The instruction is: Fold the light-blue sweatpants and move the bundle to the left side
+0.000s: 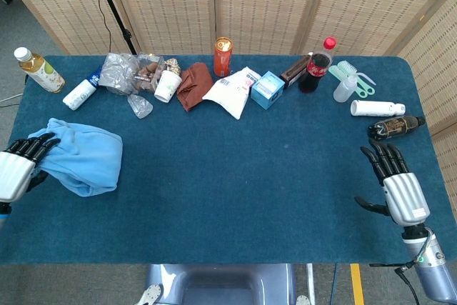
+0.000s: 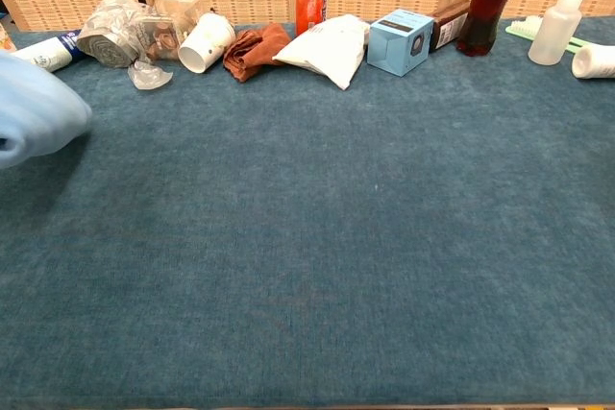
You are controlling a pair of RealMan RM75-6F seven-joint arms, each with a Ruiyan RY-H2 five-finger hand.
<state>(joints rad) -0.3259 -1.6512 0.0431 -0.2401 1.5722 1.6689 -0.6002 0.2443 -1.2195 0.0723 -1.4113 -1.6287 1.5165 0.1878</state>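
The folded light-blue sweatpants bundle [image 1: 82,162] is at the table's left edge in the head view; the chest view shows only its right end [image 2: 38,117] at the frame's left border. My left hand [image 1: 18,166] grips the bundle's left side, dark fingers curled over the cloth. My right hand [image 1: 396,183] hovers at the table's right front, fingers spread, holding nothing.
Along the back edge stand a paper cup [image 1: 167,85], crumpled plastic [image 1: 118,71], a brown cloth [image 1: 193,83], an orange can [image 1: 223,56], a white pouch [image 1: 232,91], a blue box [image 1: 267,89] and a cola bottle [image 1: 316,64]. A dark bottle [image 1: 395,127] lies near my right hand.
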